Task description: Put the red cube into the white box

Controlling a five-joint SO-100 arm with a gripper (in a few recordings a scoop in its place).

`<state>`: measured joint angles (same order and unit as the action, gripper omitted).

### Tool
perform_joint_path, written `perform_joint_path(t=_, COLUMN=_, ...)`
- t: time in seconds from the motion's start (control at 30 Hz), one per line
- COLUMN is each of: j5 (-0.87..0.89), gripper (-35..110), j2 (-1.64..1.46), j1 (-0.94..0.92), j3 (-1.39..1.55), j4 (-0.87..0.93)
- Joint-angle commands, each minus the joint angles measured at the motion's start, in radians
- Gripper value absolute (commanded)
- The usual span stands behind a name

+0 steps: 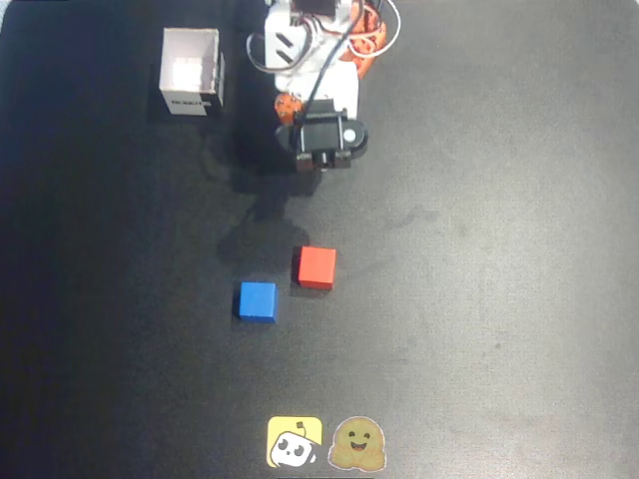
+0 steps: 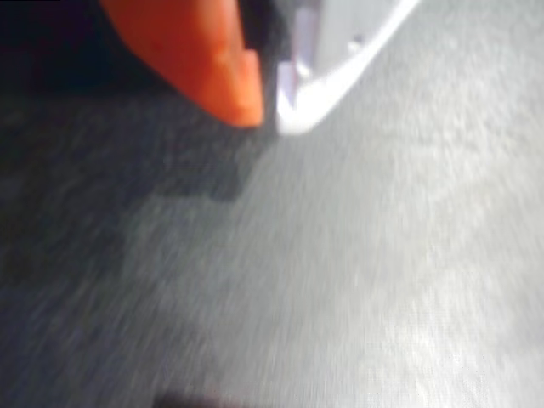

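Overhead, red cube (image 1: 316, 266) sits beside blue cube (image 1: 257, 301); wrist view shows empty jaws closed.

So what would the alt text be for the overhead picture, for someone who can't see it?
A red cube and a blue cube sit close together on a black table. A white box stands at upper left, beside the robot arm.
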<state>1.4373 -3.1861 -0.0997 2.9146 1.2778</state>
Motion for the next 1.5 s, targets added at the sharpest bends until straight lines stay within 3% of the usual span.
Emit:
perform_joint_path(t=0.0, j5=-0.02, gripper=0, j2=0.103, j1=0.008, j3=-0.124, j4=-0.041)
perform_joint_path(t=0.17, j5=-0.055, gripper=0, j2=0.529, j1=0.0, j3=-0.443, j4=-0.061)
perform_joint_path(t=1.0, j5=0.021, gripper=5, j2=1.034, j1=0.117, j3=-0.558, j4=-0.394)
perform_joint_path(t=1.47, j5=0.023, gripper=12, j2=1.065, j1=0.095, j3=-0.566, j4=-0.42)
